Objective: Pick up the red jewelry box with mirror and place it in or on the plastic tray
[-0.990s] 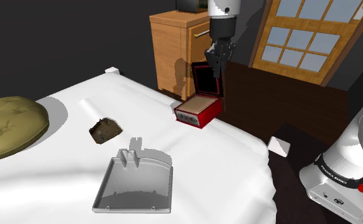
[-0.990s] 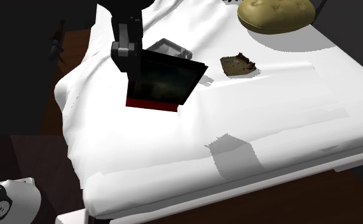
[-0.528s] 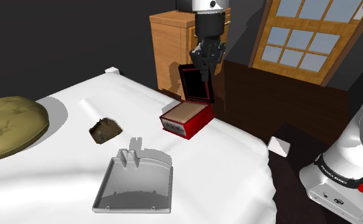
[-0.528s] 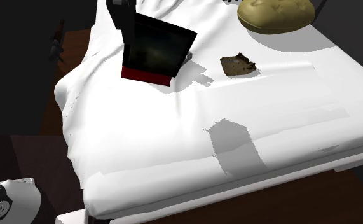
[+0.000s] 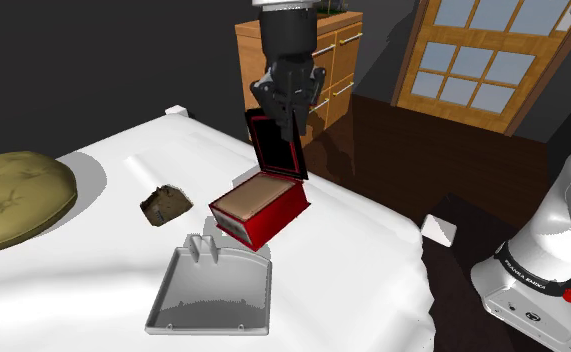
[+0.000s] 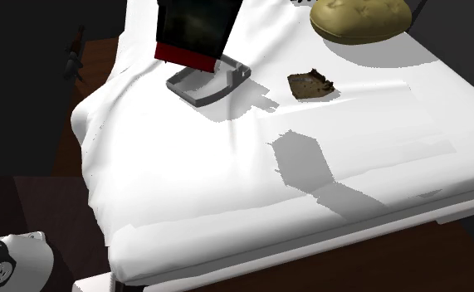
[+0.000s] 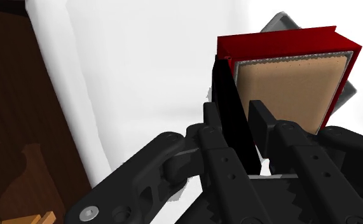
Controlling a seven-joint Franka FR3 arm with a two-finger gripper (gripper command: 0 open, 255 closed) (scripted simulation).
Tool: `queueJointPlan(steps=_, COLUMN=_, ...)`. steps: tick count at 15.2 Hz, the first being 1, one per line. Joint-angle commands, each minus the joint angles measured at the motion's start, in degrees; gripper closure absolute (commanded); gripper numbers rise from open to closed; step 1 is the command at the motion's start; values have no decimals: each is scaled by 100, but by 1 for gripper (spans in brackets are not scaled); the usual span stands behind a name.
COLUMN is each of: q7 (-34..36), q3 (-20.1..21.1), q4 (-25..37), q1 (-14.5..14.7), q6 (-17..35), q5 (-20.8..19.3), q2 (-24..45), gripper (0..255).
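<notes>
The red jewelry box (image 5: pixel 261 208) hangs open above the white bed, its tan lining facing up and its dark mirrored lid (image 5: pixel 278 146) standing upright. My gripper (image 5: pixel 285 108) is shut on that lid from above. In the wrist view the fingers (image 7: pixel 270 124) clasp the thin black lid (image 7: pixel 232 121), with the tan inside of the box (image 7: pixel 290 88) beyond them. The grey plastic tray (image 5: pixel 214 291) lies on the bed just below and in front of the box. In the second exterior view the box (image 6: pixel 195 30) hovers over the tray (image 6: pixel 209 84).
A small brown lump (image 5: pixel 166 204) lies on the bed (image 5: pixel 353 270) beside the tray, and an olive cushion (image 5: pixel 13 196) rests at the shoulder view's left. A wooden dresser (image 5: pixel 313 50) and a paned door (image 5: pixel 493 50) stand behind. My stand (image 5: pixel 538 280) is at lower right.
The gripper has carried the box toward the shoulder view's left and nearer the camera, from the bed's far edge to just above the tray's end.
</notes>
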Motion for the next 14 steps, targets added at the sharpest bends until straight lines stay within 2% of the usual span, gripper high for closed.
queueJointPlan(steps=1, q7=300, q3=128, q4=384, q1=146, q6=-76, q5=-113, q2=290, gripper=255)
queueJointPlan(steps=5, q7=960, q3=376, q4=1374, q1=578, q6=-360, q5=-439, q2=1010, gripper=255)
queueJointPlan(steps=8, q7=1447, q3=503, q4=2340, q1=1034, q6=-684, q5=-769, q2=1679, gripper=255)
queueJointPlan(steps=14, q7=1351, q3=475, q4=1606, q1=927, q6=-133, q5=-670, q2=1484, gripper=255)
